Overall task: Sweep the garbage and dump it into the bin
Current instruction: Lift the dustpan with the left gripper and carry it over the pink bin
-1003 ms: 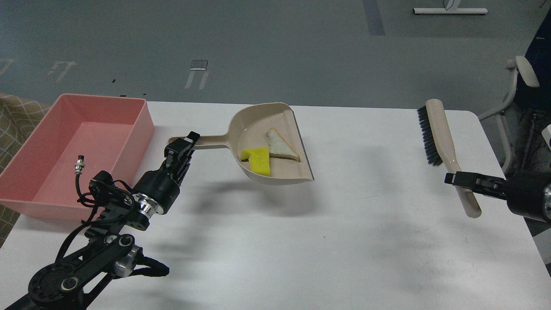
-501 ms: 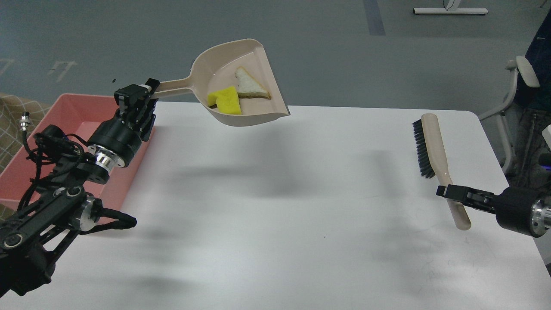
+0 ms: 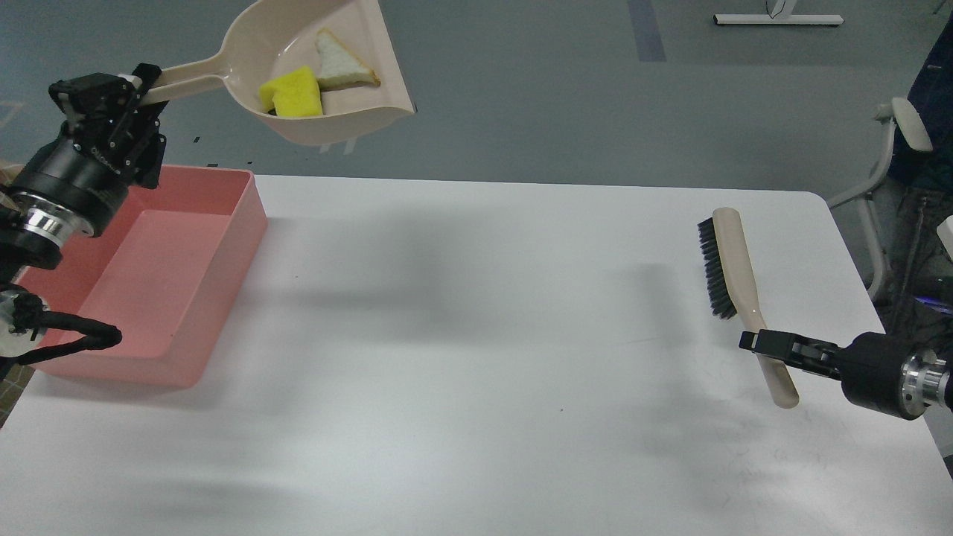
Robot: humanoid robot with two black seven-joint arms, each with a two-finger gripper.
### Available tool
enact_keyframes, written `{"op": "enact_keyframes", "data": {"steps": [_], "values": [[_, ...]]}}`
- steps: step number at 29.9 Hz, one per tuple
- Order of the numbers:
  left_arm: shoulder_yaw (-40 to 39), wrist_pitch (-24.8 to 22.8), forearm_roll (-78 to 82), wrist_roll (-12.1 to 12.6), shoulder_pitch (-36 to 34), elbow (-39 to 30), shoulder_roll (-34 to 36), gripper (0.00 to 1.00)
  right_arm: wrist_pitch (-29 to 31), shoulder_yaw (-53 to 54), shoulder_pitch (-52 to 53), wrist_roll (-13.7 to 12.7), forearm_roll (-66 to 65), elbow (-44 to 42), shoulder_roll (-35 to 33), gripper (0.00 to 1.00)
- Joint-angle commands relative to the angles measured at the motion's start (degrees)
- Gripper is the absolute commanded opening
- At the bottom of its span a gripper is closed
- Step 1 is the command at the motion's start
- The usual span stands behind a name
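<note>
My left gripper (image 3: 141,82) is shut on the handle of the beige dustpan (image 3: 327,112) and holds it high in the air, to the right of the pink bin (image 3: 246,216). In the pan lie the yellow sponge chunk (image 3: 292,94) and the pale bread slice (image 3: 339,65). The bin stands on the table's left side and looks empty where it shows. My right gripper (image 3: 756,344) is shut on the handle of the beige black-bristled brush (image 3: 733,260) at the table's right side.
The white table (image 3: 476,357) fills the middle of the view. My left arm's cables (image 3: 74,335) hang over the bin's near left part. An office chair (image 3: 901,149) stands beyond the table's right edge.
My left gripper has lifted the dustpan with both scraps up and to the left, toward the bin. My right gripper has drawn the brush a little toward me and to the left.
</note>
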Motion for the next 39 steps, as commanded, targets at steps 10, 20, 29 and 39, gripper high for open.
{"op": "enact_keyframes", "data": {"steps": [10, 20, 29, 39], "values": [[-1.4, -6.6, -8.7, -0.4, 1.1, 9.2, 6.6, 0.0, 0.2, -0.3, -0.6, -0.3, -0.1, 0.3, 2.0, 0.0], [-2.0, -12.1, -9.5, -1.3, 2.5, 16.0, 6.8, 0.0, 0.2, -0.4, -0.6, -0.6, -0.4, 0.2, 3.5, 0.0], [-2.7, -14.5, -8.8, -2.4, 2.6, 20.5, 6.5, 0.0, -0.8, 0.4, -0.5, -0.9, -0.5, 0.6, 4.0, 0.0], [-2.4, -14.5, 1.3, -4.2, 2.6, 24.8, 6.9, 0.0, -1.4, 0.1, -0.7, -0.8, -0.4, 1.2, 4.5, 0.0]]}}
